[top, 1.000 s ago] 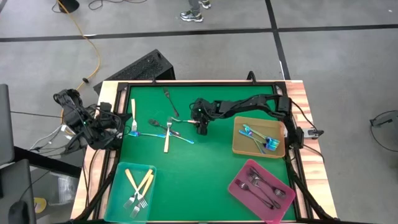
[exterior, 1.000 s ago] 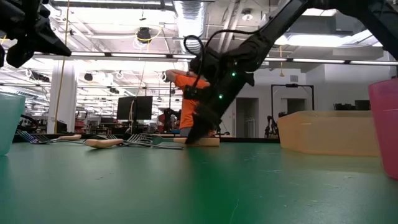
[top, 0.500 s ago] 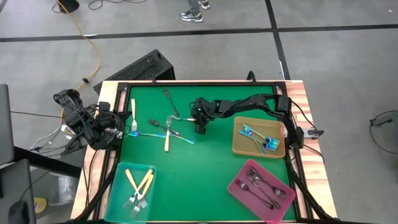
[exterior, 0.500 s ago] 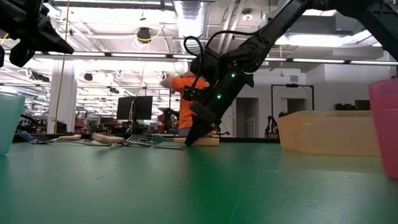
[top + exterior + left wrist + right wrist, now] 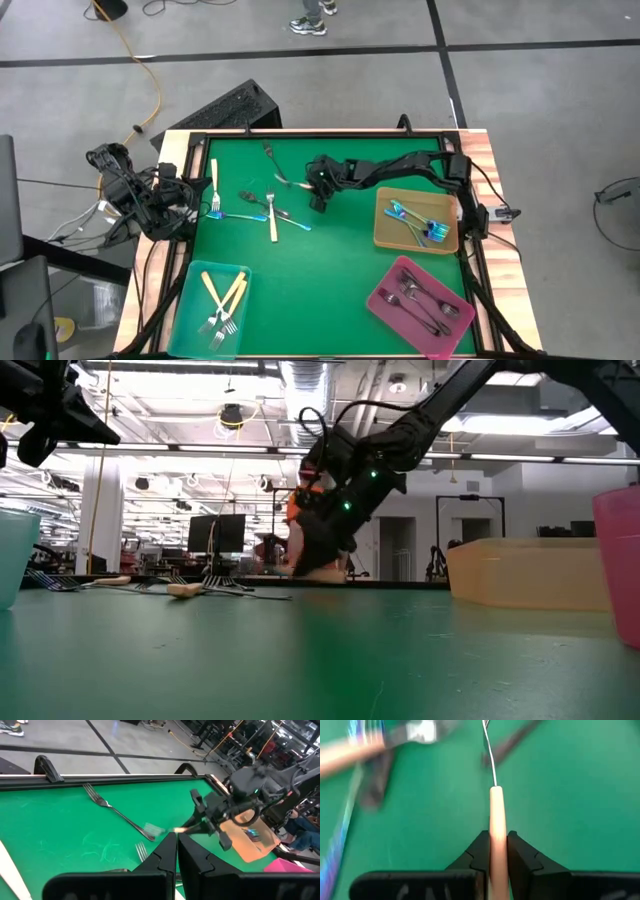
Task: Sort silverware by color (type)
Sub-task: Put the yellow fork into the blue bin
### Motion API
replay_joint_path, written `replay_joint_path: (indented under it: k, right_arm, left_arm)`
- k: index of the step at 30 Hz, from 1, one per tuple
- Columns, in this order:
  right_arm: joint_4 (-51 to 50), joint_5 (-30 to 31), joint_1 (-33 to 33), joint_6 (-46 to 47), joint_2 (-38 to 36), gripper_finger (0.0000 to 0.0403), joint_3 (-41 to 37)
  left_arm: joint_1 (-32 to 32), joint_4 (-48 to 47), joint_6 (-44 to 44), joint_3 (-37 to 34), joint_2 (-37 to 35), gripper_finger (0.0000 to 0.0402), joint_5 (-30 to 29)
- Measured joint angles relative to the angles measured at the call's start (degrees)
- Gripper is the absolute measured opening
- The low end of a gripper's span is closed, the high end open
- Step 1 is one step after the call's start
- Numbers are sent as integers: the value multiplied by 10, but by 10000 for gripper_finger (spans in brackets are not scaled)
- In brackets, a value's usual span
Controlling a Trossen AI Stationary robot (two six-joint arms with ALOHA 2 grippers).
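Green felt covers the table [image 5: 330,260], framed by a dark rail with wood edging, and grey floor lies all around it. Silverware is spread in four places on it. One cream-handled fork [image 5: 497,815] is pinched by its handle between the fingers of the right gripper [image 5: 318,196], which sits near the middle of the mat toward its far side; in the low view the gripper [image 5: 318,552] and its fork ride just above the felt. Beside it, to the left, a loose cluster lies on the mat: another cream-handled fork [image 5: 271,216], a long iridescent blue fork [image 5: 262,217] lying across it, and dark metal pieces tangled with them. A dark grey fork [image 5: 273,161] lies alone near the far rail, and a cream handle [image 5: 214,174] lies close to the left rail. At the near left corner a teal tray [image 5: 190,300] holds several cream-handled forks [image 5: 224,300]. On the right a tan tray [image 5: 385,228] holds iridescent blue forks [image 5: 416,222], and nearer, a pink tray [image 5: 385,300] holds dark forks [image 5: 425,300]. The left gripper [image 5: 177,851] waits over the table's left rail with its fingers pressed together on nothing.
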Motion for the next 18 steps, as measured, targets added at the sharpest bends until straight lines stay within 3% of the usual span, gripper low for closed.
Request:
replay_joint_path:
  k: [5, 10, 18]
  right_arm:
    - [59, -19, 10, -11, -16, 63, 1]
    - [176, -104, 40, -19, -17, 63, 1]
    - [312, -118, 116, -110, -7, 63, 14]
  left_arm:
    - [0, 0, 5, 0, 0, 0, 1]
    - [0, 0, 17, 0, 0, 0, -9]
    - [0, 0, 17, 0, 0, 0, -10]
